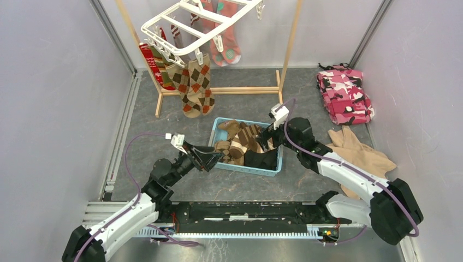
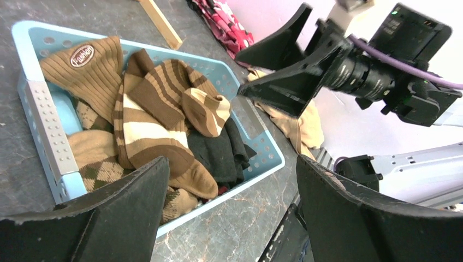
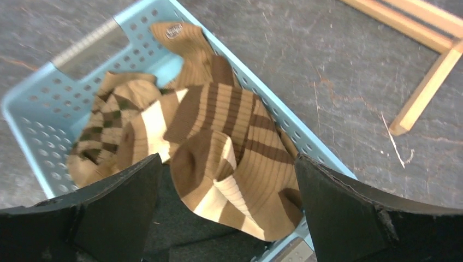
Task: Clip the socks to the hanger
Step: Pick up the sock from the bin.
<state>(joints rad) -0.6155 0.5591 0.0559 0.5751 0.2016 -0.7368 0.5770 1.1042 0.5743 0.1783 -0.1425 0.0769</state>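
Observation:
Several brown, tan and black socks point(image 1: 243, 143) lie piled in a light blue basket point(image 1: 271, 172). A brown-and-cream striped sock point(image 3: 235, 158) lies on top, with black socks point(image 2: 221, 150) beside it. My right gripper point(image 1: 266, 140) is open, empty, over the basket's right side above the striped sock. My left gripper point(image 1: 214, 159) is open, empty, at the basket's left edge. The white hanger point(image 1: 188, 30) hangs from the wooden stand with argyle socks point(image 1: 196, 87), a red striped sock point(image 1: 155, 65) and pink-red socks point(image 1: 226, 38) clipped on.
The wooden frame stand point(image 1: 229, 90) stands behind the basket. A pink camouflage cloth point(image 1: 345, 94) lies at the back right and a plain beige cloth point(image 1: 360, 153) at the right. Grey walls close in both sides.

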